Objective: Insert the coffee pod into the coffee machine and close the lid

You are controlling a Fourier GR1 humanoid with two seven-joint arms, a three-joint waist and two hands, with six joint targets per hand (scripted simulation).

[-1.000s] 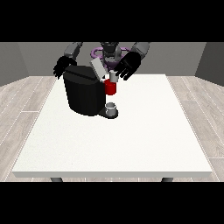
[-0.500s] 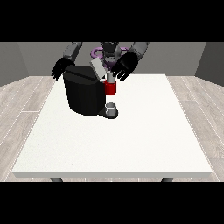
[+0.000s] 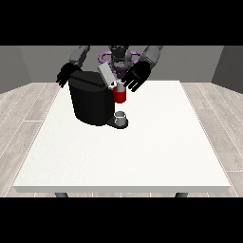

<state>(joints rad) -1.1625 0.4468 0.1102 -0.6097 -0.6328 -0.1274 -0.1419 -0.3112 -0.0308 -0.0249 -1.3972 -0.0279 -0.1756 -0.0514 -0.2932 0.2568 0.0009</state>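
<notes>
A black coffee machine [image 3: 92, 102] is seen on the far left part of the white desk [image 3: 142, 152], its grey lid [image 3: 106, 73] tilted up and a small cup [image 3: 121, 116] set on its base. The hand at the view's right [image 3: 136, 77] is held with fingers spread and relaxed just above the red pod holder [image 3: 120, 95] at the machine's front. The coffee pod cannot be made out, and the hand at the view's left [image 3: 64, 77] is partly hidden behind the machine, but it can be seen to be open.

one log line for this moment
lid: up | hand at the view's right: open, by red brew head | cup: under spout
</notes>
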